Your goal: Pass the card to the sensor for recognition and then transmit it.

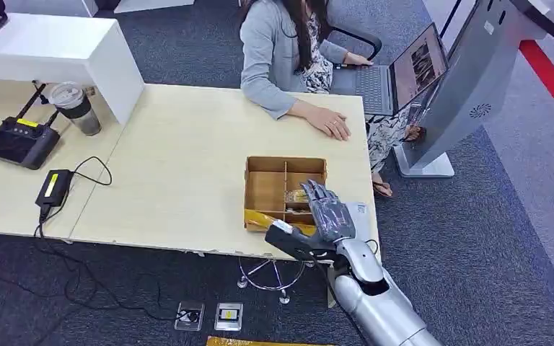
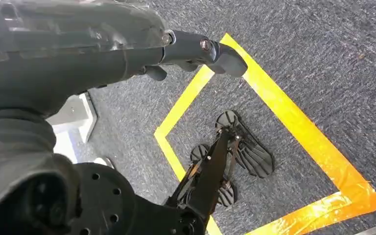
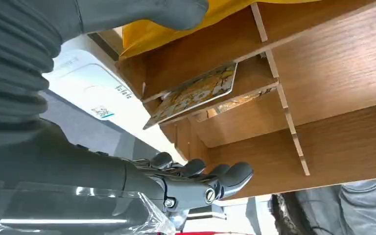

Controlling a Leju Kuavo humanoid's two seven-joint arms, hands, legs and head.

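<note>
Brown wood makes up the shallow divided tray (image 1: 265, 189) we see near the front right corner of the pale wooden table (image 1: 180, 166). Our right hand (image 1: 329, 213) hovers over the tray's right-hand compartments, fingers stretched out and apart, gripping nothing. From the right wrist camera, the card with a yellow and white printed pattern (image 3: 196, 93) leans tilted against a divider inside one small compartment, apart from the dark fingers (image 3: 210, 178). A flat white device with a printed label (image 3: 95, 95) lies just beside the tray's outer wall. Our left hand (image 2: 103, 46) hangs over dark grey carpet (image 2: 323, 63) marked with yellow tape (image 2: 293, 117); its fingers are stretched out and open. A person in a grey jacket (image 1: 274, 54) sits at the far edge, one hand (image 1: 332, 124) resting on the table, beside an open laptop (image 1: 400, 76)
</note>
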